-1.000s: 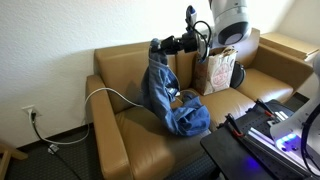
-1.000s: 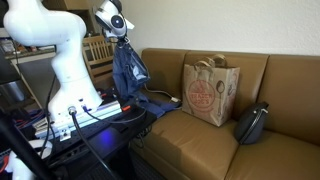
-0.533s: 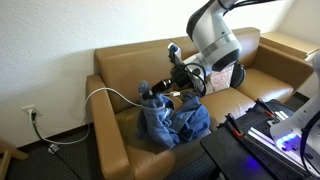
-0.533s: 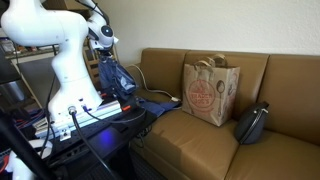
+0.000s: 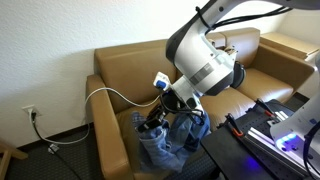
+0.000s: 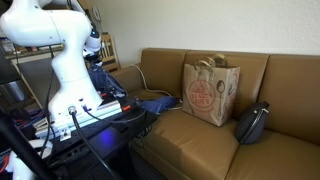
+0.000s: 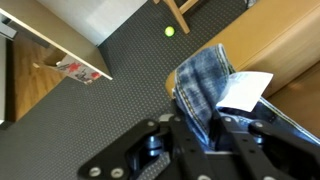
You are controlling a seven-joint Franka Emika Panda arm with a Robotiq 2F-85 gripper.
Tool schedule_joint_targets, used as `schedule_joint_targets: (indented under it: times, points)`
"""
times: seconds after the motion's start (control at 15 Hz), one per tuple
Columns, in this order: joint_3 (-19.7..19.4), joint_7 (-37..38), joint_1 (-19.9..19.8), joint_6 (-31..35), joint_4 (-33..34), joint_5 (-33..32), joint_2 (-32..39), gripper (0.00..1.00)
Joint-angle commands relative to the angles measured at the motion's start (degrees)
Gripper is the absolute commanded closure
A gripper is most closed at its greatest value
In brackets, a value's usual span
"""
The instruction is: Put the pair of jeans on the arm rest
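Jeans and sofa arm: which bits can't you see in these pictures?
Pair of jeans: the robot arm covers their upper part in an exterior view, and the wrist view shows only a strip.
End effector: its fingers are sunk in denim in an exterior view but show in the wrist view, closed on the jeans.
Arm rest: hidden behind the robot base in an exterior view.

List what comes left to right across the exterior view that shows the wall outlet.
wall outlet → arm rest → pair of jeans → opposite arm rest
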Motion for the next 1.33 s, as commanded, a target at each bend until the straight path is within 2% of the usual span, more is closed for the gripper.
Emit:
schedule_joint_targets:
  times: [0.0,0.07,0.27,0.33,0.4,0.47,0.53,0.67,0.73,0.8,0.87,0.93,1.0,1.07,1.13,1.2,1.27]
  points:
    - [-1.14,-12.91,-1.05,8.16,1.28,8.37,-5.12,0.94]
    - [-1.22,-17.78,-1.65,10.07,1.66,12.27,-6.35,0.94]
    - [-10.66,-31.60,5.14,13.61,3.00,24.55,-9.03,0.94]
    - [-16.65,-28.76,7.35,13.91,3.65,19.04,-10.40,0.94]
    - [-20.17,-30.86,8.99,14.47,4.04,19.37,-11.33,0.94]
    - [-13.90,-27.08,6.02,12.68,3.30,18.57,-7.46,0.94]
    - [-16.22,-27.24,6.93,12.79,3.61,18.27,-8.04,0.75]
    - [-15.58,-27.20,6.37,12.78,2.98,18.25,-7.98,0.75]
    - [-14.94,-27.01,6.46,12.76,2.93,18.26,-7.36,0.94]
    - [-3.18,-24.83,-4.12,13.33,4.13,17.08,-4.30,0.94]
    - [-1.18,-22.33,-5.34,12.57,4.59,16.19,-1.57,0.94]
    - [3.51,-23.49,-9.82,12.32,5.55,17.22,0.61,0.94]
    - [7.37,-26.77,-14.53,13.39,6.64,18.28,0.38,0.94]
    - [9.62,-31.52,-16.98,14.46,7.49,20.85,0.39,0.94]
    - [-0.36,-28.56,-7.69,13.84,7.42,18.11,-0.13,0.94]
    - [-1.88,-30.62,-6.87,14.09,7.79,18.26,-1.09,0.94]
    - [-6.10,-30.89,-3.58,13.78,7.74,18.04,-2.30,0.94]
